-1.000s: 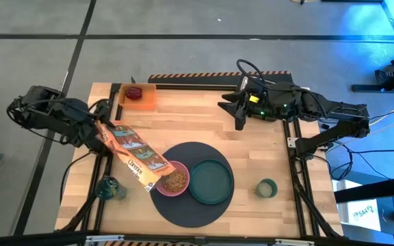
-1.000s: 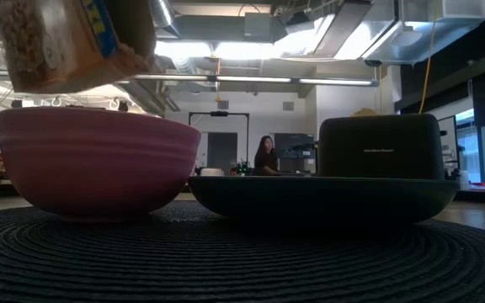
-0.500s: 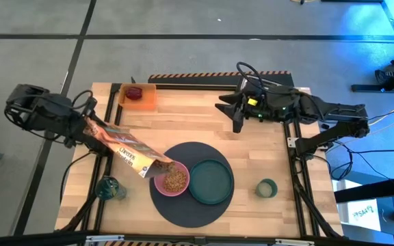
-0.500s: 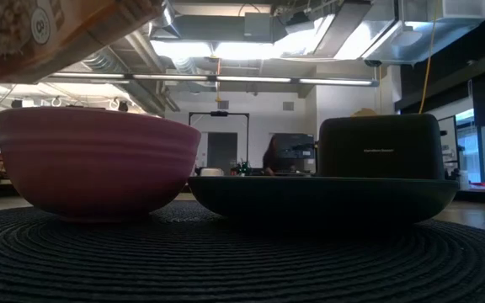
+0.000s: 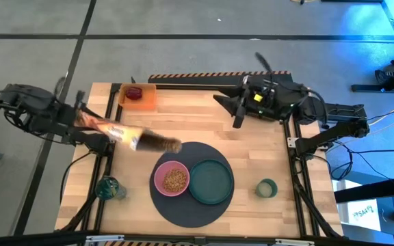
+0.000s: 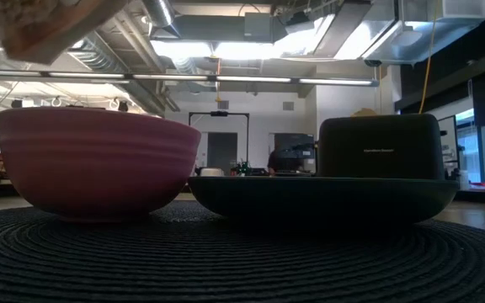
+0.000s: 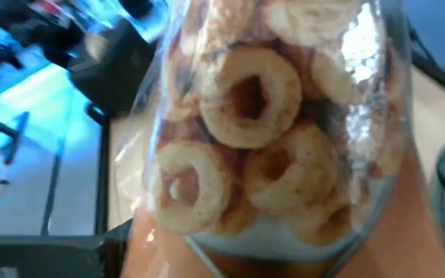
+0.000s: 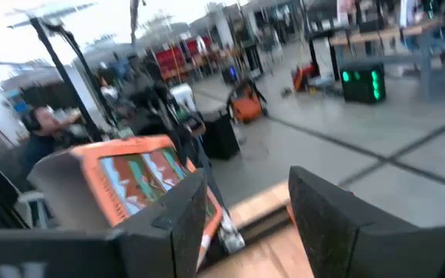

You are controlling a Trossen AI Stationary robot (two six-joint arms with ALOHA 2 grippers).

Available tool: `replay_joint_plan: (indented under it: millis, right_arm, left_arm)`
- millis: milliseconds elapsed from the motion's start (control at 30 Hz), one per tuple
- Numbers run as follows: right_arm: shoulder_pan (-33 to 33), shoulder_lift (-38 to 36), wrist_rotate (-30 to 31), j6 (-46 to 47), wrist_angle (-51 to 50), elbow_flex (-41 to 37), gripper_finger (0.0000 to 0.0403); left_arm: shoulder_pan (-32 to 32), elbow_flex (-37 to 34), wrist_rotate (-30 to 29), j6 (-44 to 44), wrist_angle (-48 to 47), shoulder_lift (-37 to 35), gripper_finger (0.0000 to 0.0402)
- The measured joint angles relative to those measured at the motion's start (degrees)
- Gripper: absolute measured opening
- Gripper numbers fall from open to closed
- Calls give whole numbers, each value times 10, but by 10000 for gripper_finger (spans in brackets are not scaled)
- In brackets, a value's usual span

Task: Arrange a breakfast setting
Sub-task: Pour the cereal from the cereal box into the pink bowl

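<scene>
A: Two arms over the table (image 5: 204, 123). The left end effector (image 5: 81, 130) sits at the far-left side, pinching a cereal box (image 5: 132, 138) that stretches out level toward the middle, its open mouth just short of the round dark grey mat (image 5: 183, 205).

B: What does that arm's own camera show?

A: The box's printed picture (image 7: 269, 139) fills it, packed with ring-shaped cereal.

B: And the setting?

A: The mat lies near the front centre. On it the pink bowl (image 5: 172, 179) holds brown cereal on the left, and the dark green plate (image 5: 211, 180) stands touching it on the right. From table height, the bowl (image 6: 95, 160) and plate (image 6: 322, 198) stand side by side on the mat's ribbed weave (image 6: 242, 261), with a corner of the box (image 6: 45, 29) high above the bowl.

B: The cup?

A: A small pale-green cup (image 5: 267, 187) stands right of the mat, apart from it. A dark glass (image 5: 109, 188) stands left of the mat, and an orange tray (image 5: 138, 96) at the far-left edge holds a small red food piece (image 5: 135, 91).

B: The right arm?

A: The right end effector (image 5: 238, 113) hangs at the back edge, just right of centre, fingers (image 8: 168, 224) spread and empty.
</scene>
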Motion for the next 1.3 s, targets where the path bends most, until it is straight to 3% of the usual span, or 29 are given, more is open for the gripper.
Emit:
replay_joint_plan:
  millis: [300,500,633,767,900,1033,1300]
  right_arm:
    - [0,0,-10,-62,31,0,180]
    - [-28,28,-46,-64,22,1,248]
    - [-52,57,-102,-62,66,0,301]
    - [-72,76,-158,-60,148,0,330]
    - [-85,88,-201,-64,226,0,336]
    - [-106,90,-230,-62,267,1,337]
    - [-144,99,-317,-42,269,0,337]
  left_arm:
    - [0,0,-75,-71,137,-51,194]
    - [0,-25,-103,-102,243,-52,194]
    - [0,-88,-102,-111,361,-52,194]
    - [0,-171,-103,-110,532,-52,194]
    - [0,-265,-124,-87,741,-47,194]
    - [0,-349,-130,-68,887,-28,194]
    - [5,-429,-144,-67,1027,51,194]
